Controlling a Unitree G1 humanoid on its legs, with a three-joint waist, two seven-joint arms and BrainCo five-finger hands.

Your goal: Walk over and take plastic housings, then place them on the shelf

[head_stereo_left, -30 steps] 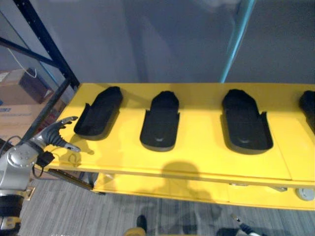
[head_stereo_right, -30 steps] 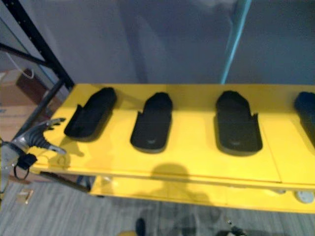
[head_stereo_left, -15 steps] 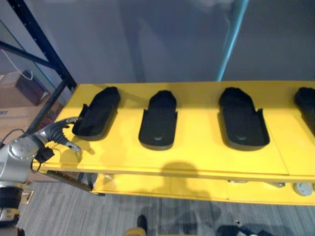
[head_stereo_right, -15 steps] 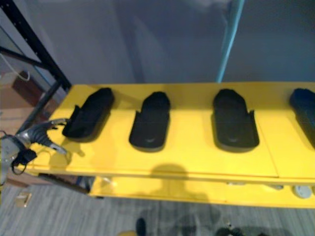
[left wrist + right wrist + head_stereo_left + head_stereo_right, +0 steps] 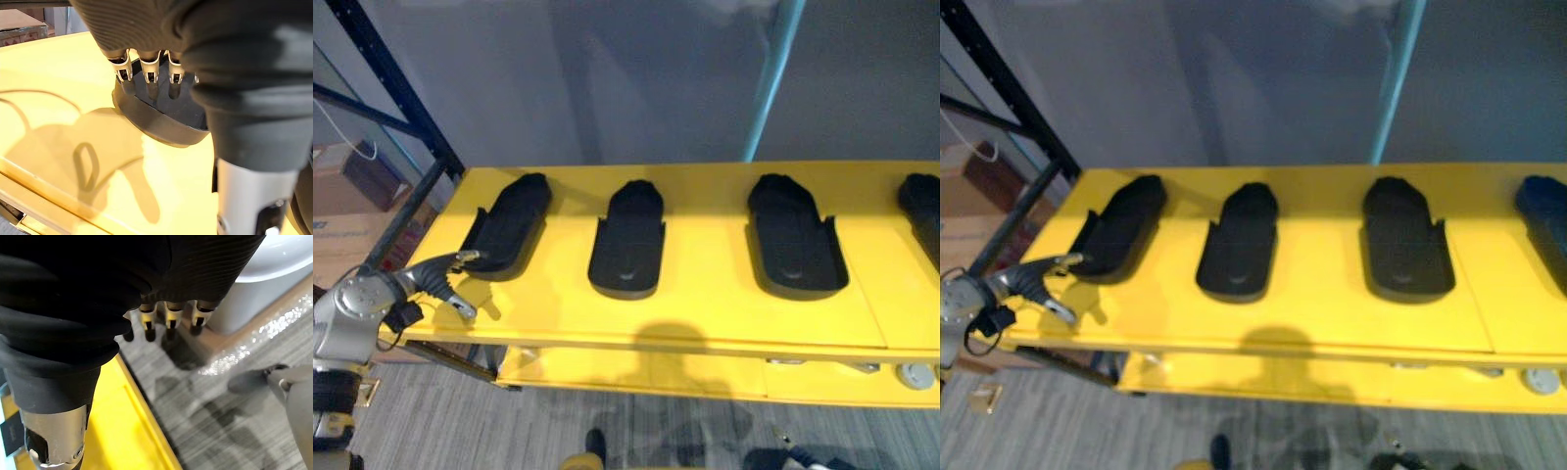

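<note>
Several black plastic housings lie in a row on the yellow table (image 5: 705, 304): the leftmost housing (image 5: 509, 225), a second housing (image 5: 628, 240), a third housing (image 5: 795, 235) and one more housing (image 5: 922, 206) at the right edge. My left hand (image 5: 438, 279) is at the table's front left corner, open. Its straight fingers (image 5: 149, 73) reach over the near rim of the leftmost housing (image 5: 161, 120), and the thumb is apart below that rim. My right hand (image 5: 168, 316) hangs open over the grey floor beside the table's yellow edge (image 5: 132, 431), holding nothing.
A black rack upright (image 5: 401, 93) stands at the left with cardboard boxes (image 5: 352, 186) behind it. A teal pole (image 5: 771, 78) rises behind the table before a grey wall. A lower yellow shelf (image 5: 705, 377) holds a small white object (image 5: 920, 375).
My left hand has moved right and forward along the table's corner, and its fingertips have come up to the near end of the leftmost housing. The housings have not moved.
</note>
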